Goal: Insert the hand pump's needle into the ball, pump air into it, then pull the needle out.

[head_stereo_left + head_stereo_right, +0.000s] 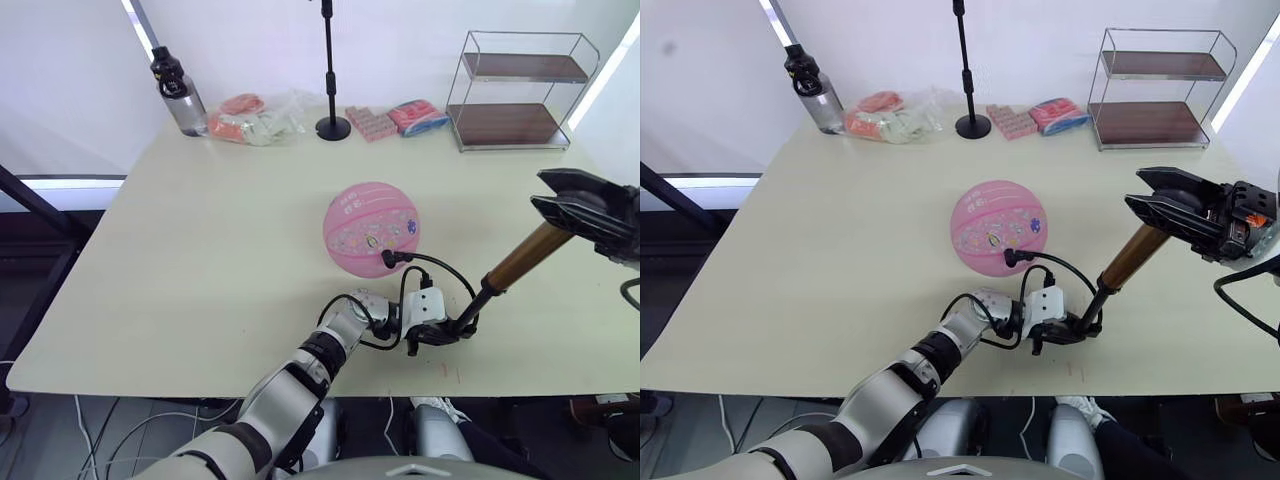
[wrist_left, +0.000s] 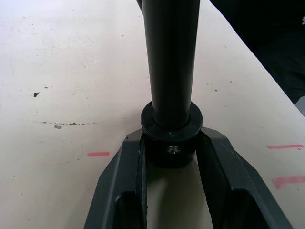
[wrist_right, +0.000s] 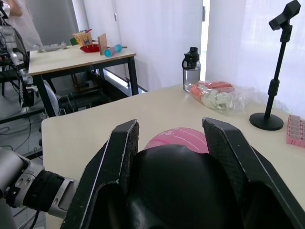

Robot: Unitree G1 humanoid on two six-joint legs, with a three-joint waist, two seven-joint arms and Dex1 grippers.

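Both pincers hold the hand pump (image 1: 518,262) while its hose is plugged into the pink ball (image 1: 371,228).

The cream tabletop (image 1: 200,260) carries the pink ball near its middle, and the ball rests on the surface. Just beside the ball, toward the robot's right, the hand pump stands tilted, its lower black end on the tabletop and its bronze-gold barrel rising toward the right. The left pincer (image 2: 171,157) is clenched around this lower black end cap, one finger on each side. The right pincer (image 3: 171,157) is clamped on the black handle at the top of the pump. The thin black hose (image 1: 440,268) curves from the pump's base to a black fitting pressed against the ball; the needle itself cannot be seen. At the far edge stand a two-level shelf rack (image 1: 520,90), a microphone stand (image 1: 330,70) and a water bottle (image 1: 178,92).
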